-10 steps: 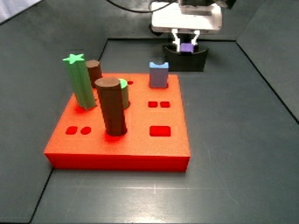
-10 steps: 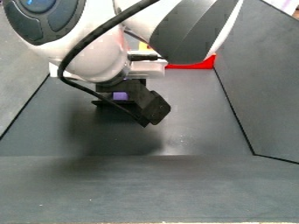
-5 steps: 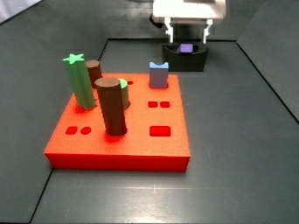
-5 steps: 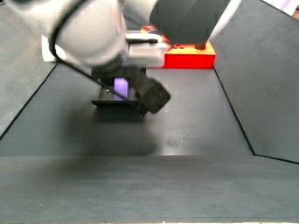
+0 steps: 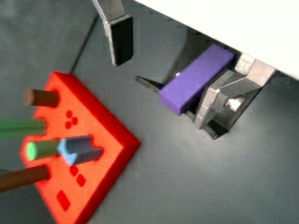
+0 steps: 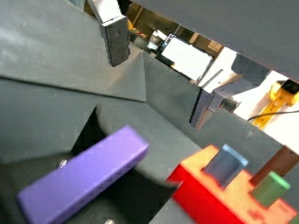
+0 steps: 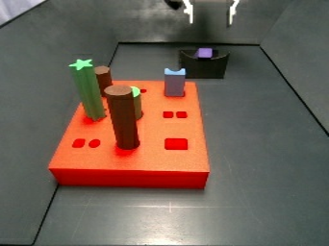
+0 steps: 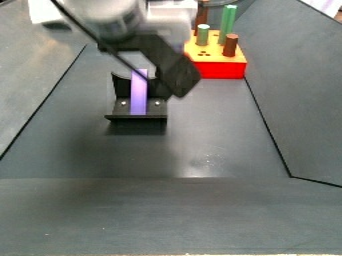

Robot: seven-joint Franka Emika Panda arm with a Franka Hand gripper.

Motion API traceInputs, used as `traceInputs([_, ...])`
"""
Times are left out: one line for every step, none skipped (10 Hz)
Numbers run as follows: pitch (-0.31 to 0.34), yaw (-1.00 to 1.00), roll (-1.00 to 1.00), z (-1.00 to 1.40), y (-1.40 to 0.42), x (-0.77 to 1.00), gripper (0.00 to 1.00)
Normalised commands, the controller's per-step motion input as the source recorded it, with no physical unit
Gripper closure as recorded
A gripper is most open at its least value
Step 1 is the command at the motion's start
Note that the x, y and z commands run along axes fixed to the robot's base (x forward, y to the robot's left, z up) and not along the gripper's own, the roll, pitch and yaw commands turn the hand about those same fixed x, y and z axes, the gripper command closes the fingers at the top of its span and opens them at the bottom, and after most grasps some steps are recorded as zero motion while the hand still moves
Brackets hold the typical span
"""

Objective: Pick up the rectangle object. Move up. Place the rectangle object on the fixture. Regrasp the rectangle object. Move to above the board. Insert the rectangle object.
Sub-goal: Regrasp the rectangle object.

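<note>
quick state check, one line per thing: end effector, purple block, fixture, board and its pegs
end effector: open, empty, raised above the fixture
rectangle object: released, resting on the fixture, apart from both fingers
fixture: on the floor, holding the rectangle object
board: flat on the floor, several holes free
brown peg: upright in the board
green peg: upright in the board
blue-grey peg: upright in the board

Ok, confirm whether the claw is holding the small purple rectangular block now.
No: the small purple rectangular block rests in the dark fixture, and the claw hangs open above it.
</note>
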Motion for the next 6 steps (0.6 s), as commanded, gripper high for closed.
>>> traceInputs([0.064,0.03,1.0,1.0,-0.81,-0.13,0.0])
traceInputs([0.063,0.03,1.0,0.94,-0.83,-0.12,0.0])
traceInputs([0.05,0.03,1.0,0.75,-0.7,-0.12,0.0])
traceInputs([0.042,0.03,1.0,0.56,-0.55,-0.13,0.0])
traceInputs([0.036,0.02,1.0,0.28,-0.33,-0.1,0.0])
traceInputs([0.035,0.02,1.0,0.13,-0.22,-0.08,0.0])
